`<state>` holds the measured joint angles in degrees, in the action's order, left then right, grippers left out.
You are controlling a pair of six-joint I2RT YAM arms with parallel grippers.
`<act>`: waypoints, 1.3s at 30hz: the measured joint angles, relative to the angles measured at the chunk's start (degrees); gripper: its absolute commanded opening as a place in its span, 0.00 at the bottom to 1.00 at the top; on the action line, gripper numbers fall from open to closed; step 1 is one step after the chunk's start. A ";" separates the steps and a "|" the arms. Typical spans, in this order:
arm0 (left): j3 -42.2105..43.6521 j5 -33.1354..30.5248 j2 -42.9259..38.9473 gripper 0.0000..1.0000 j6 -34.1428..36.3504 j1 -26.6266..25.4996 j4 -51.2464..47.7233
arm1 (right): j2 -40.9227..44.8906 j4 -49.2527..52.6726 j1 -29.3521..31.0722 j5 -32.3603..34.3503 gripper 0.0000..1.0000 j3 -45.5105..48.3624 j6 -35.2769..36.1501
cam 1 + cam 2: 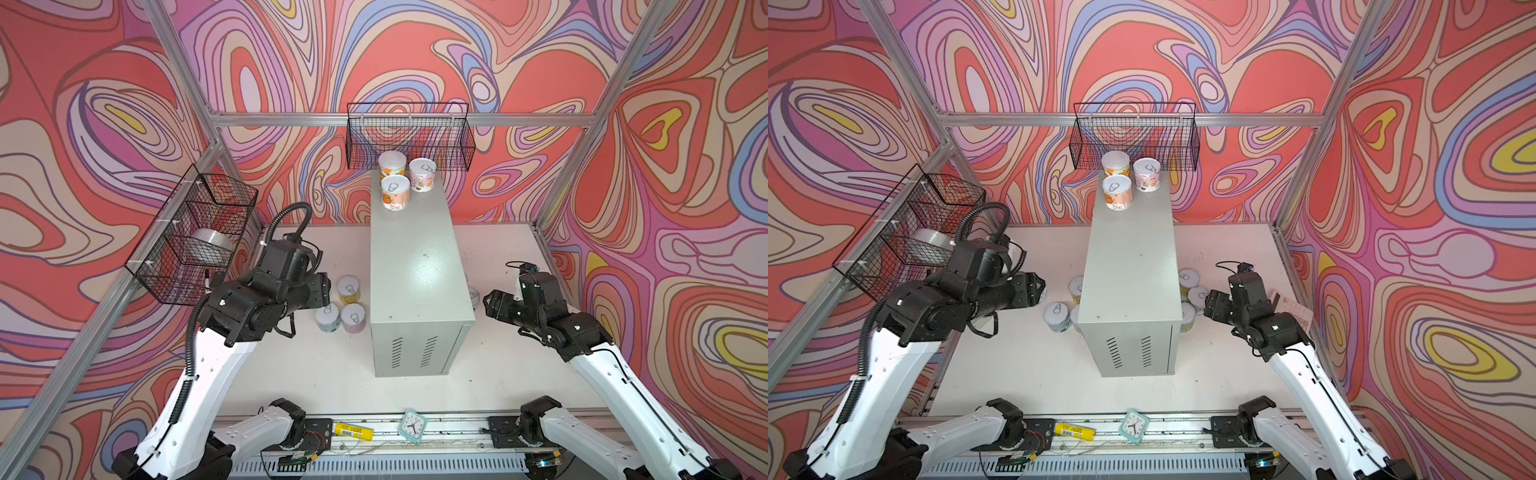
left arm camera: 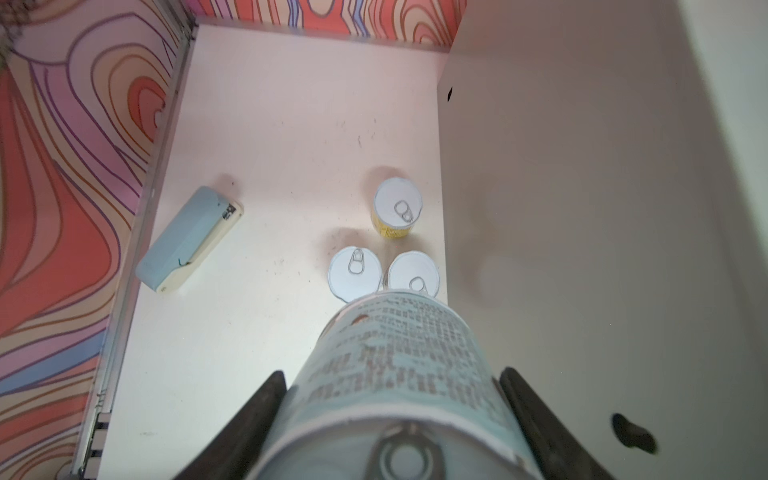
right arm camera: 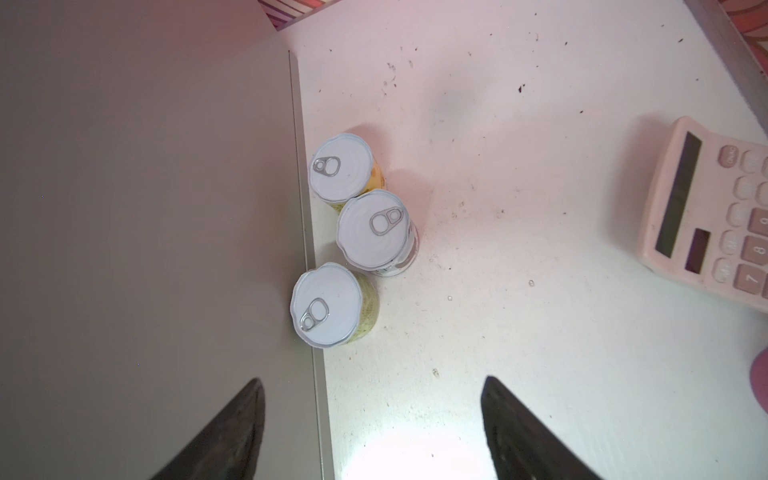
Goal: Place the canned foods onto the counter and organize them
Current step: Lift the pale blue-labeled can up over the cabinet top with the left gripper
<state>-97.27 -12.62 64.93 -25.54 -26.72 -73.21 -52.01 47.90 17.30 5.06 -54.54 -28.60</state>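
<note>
While three cans stand upright in a tight cluster at the far end of the cabinet (image 1: 417, 266) top, namely an orange-and-green can (image 1: 392, 163) at the far left corner, a pink-labelled can (image 1: 423, 174) beside it and an orange can (image 1: 395, 192) just in front, a fourth is off the worktop (image 1: 316, 374). This pale-blue-labelled can (image 2: 399, 365) is pinched across its sides by the left claw (image 2: 395, 386), with its pull-tab lid toward the wrist camera.

Three more stand on the worktop close to the cabinet's left wall: a yellow can (image 1: 349, 291) farther back, then a pale can (image 1: 328, 318) and a pink can (image 1: 354, 318) side by side.

Along the right wall stand a yellow-orange can (image 3: 340, 168), a white-labelled can (image 3: 374, 226) and a yellow-green can (image 3: 326, 303). The first two look in contact.

The right claw (image 3: 374, 395) is spread with nothing between its fingers, above the worktop beside the cabinet's right wall.

A blue-and-cream device (image 2: 189, 239) lies near the worktop's left edge, and a pink calculator (image 3: 715, 216) near its right edge.

A rear wire basket (image 1: 409, 137) hangs behind the cabinet. A side wire basket (image 1: 195, 232) holds a silver tape roll (image 1: 212, 245).
</note>
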 measured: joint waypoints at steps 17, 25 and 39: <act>-33.11 -4.20 21.38 0.00 9.44 -15.45 -7.78 | -0.20 3.37 -0.02 1.62 0.84 -8.20 0.92; -41.29 -4.50 30.82 0.00 12.46 -21.99 -7.67 | 1.07 4.85 -0.02 2.47 0.83 -10.19 1.92; -45.31 -2.05 38.66 0.04 14.80 -25.38 -3.52 | 2.54 6.86 -0.02 2.84 0.83 -13.92 2.58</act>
<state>-142.58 -14.68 103.59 -10.74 -52.10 -76.73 -49.47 54.76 17.28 7.90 -68.47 -26.02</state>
